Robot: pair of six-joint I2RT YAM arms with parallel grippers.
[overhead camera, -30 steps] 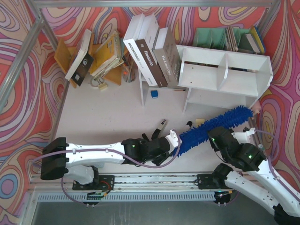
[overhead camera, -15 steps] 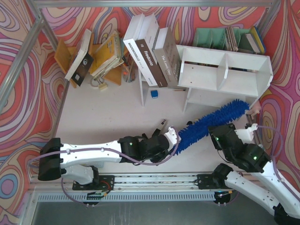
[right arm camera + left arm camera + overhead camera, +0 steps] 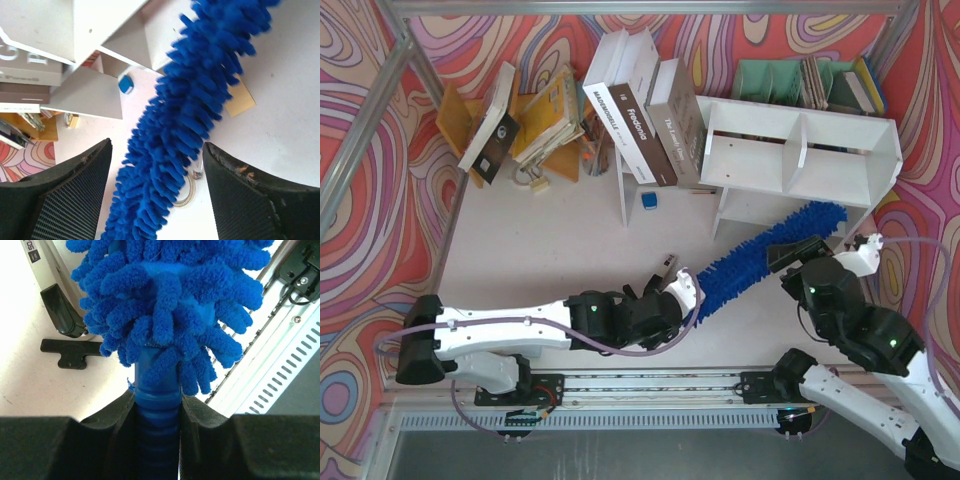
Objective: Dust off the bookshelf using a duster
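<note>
The bright-blue fluffy duster (image 3: 765,255) lies slanted from the table's near middle up towards the white bookshelf (image 3: 800,150), its tip just in front of the shelf's lower right edge. My left gripper (image 3: 686,296) is shut on the duster's ribbed blue handle (image 3: 157,407), with the shaggy head (image 3: 165,300) right ahead of the jaws. My right gripper (image 3: 794,252) is open over the duster's head. In the right wrist view the duster (image 3: 185,115) runs between the two spread fingers (image 3: 75,200) without touching them, and the bookshelf (image 3: 75,30) is at the top left.
Large books (image 3: 645,110) lean against the shelf's left end. A green file rack (image 3: 780,80) stands behind it, and a wooden book stand (image 3: 460,120) is at the back left. A small blue cube (image 3: 649,200), a black tool (image 3: 665,268), a tape ring (image 3: 187,192) and a tan card (image 3: 239,97) lie on the table.
My right gripper has opened and let go of the duster's head, then risen. The duster's tip has swung closer to the shelf. The left grip is unchanged.
</note>
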